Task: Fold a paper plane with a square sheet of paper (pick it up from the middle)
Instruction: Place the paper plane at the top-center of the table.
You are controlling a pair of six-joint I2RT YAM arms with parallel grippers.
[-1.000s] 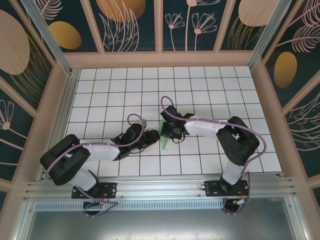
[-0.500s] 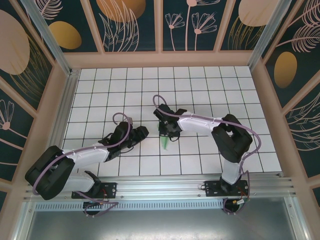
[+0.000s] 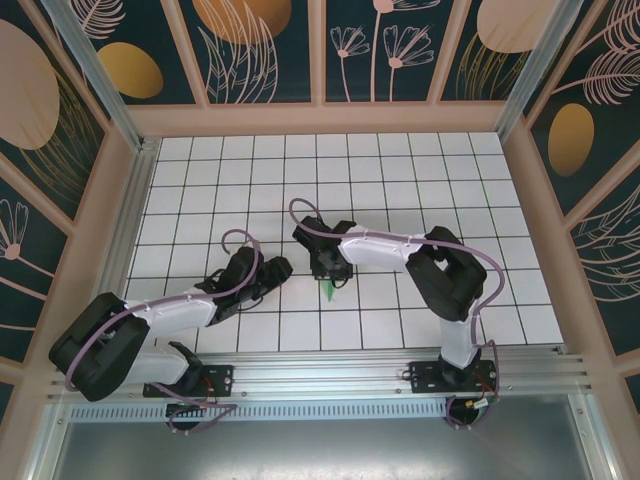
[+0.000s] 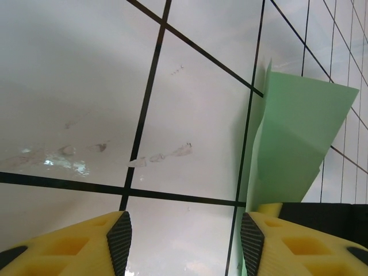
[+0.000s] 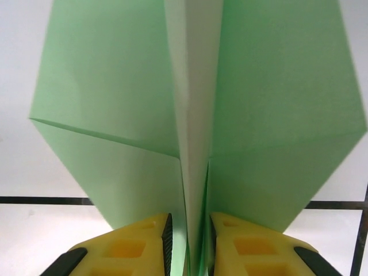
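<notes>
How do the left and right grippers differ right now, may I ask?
The left gripper has its fingers spread wide with bare tile between them; the right gripper has its fingers set narrowly either side of the plane's centre fold, whether pinching it I cannot tell. The left stands beside the plane, the right at its fold. Both have yellow fingers with black pads.

The white, black-gridded worktop (image 3: 420,170) is enclosed by dark floral wall panels (image 3: 255,60); faint smudges (image 4: 158,156), possibly scuffs, are seen.

Light green paper plane (image 5: 115,103), white table (image 3: 400,170) black grid, dark floral walls (image 3: 260,50)
</notes>
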